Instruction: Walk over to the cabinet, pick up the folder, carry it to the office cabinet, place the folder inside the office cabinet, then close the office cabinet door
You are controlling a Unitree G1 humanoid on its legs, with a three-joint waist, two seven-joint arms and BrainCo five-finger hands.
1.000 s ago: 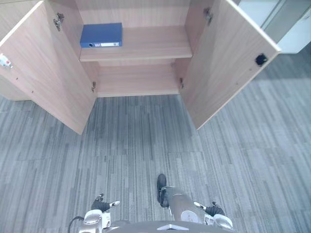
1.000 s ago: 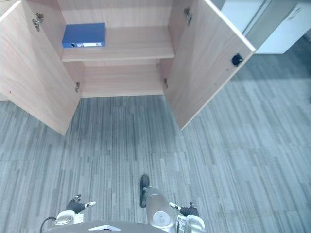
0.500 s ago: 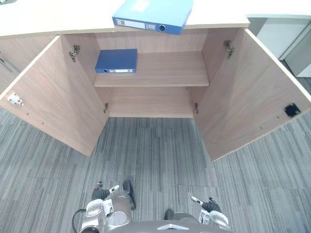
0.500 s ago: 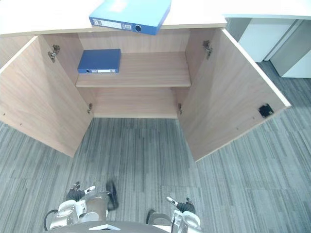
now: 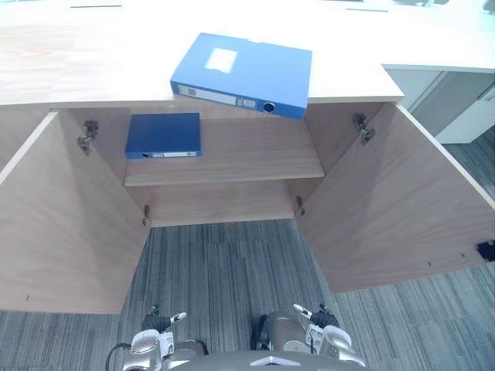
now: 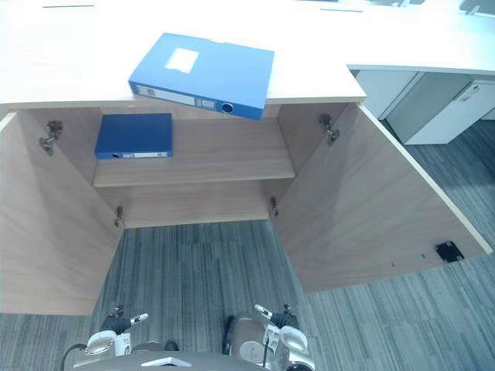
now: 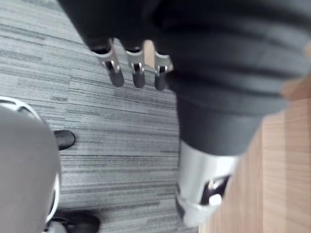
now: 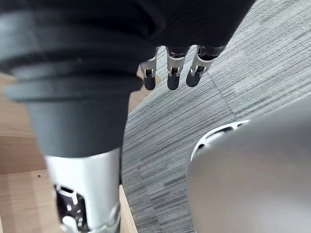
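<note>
A light blue folder lies flat on the wooden cabinet top, one corner jutting past the front edge. Below it the cabinet stands open, and a darker blue folder lies at the left end of its shelf. My left hand and right hand hang low over the carpet, well short of the cabinet. In the wrist views the left hand's fingers and the right hand's fingers are straight and hold nothing.
The left door and the right door swing out toward me on either side. Grey striped carpet runs between them. White cabinets stand at the far right.
The camera has moved closer and tilted up: the cabinet top and the light blue folder on it have come fully into view. Both hands still hang empty.
</note>
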